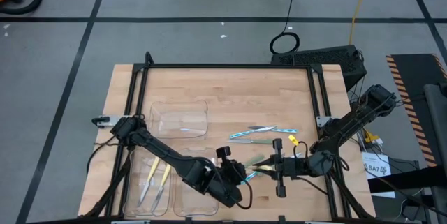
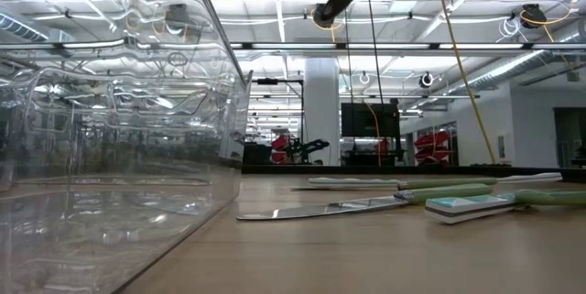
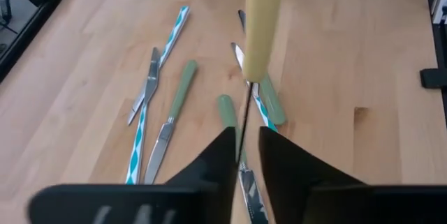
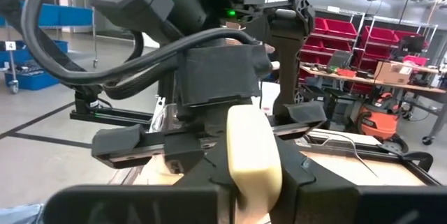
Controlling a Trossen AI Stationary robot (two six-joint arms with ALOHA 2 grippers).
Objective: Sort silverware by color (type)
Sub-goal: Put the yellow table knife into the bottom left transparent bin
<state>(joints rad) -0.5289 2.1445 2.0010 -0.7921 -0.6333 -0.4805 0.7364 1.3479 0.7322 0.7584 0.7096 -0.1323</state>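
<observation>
While both arms meet near the front edge of the tabletop (image 1: 230, 84), right of centre, you can see a yellow knife (image 3: 264, 25) passing between them. Your left gripper (image 3: 246, 153) is opening its fingers around the knife's thin metal blade; your right gripper (image 4: 255, 182) pinches the cream-yellow handle from the opposite side. In the high view the two grippers sit almost nose to nose, the left gripper (image 1: 241, 177) just beside the right gripper (image 1: 274, 167).

Look at the trays along the left part of the tabletop. The front-left tray (image 1: 133, 199) holds two yellow-handled pieces (image 1: 155, 181), lying side by side and slanting toward the front edge. The tray next to it (image 1: 183, 202) is largely covered by your left arm, so you cannot tell what it holds. The back tray (image 1: 180, 119), nearer the middle of the tabletop, shows a light blue streak at its front wall; you cannot tell whether that is a utensil. In the low view a clear tray wall (image 2: 119, 147) fills the left side.

Loose silverware lies on the bare wood right of centre. Your left wrist view shows three blue-and-white handled pieces (image 3: 150, 95) and three green-handled ones (image 3: 174, 105) spread beneath the held knife. From above, a knife (image 1: 251, 130) and a pale piece (image 1: 244, 139) lie roughly parallel to the front edge, just behind the grippers.
</observation>
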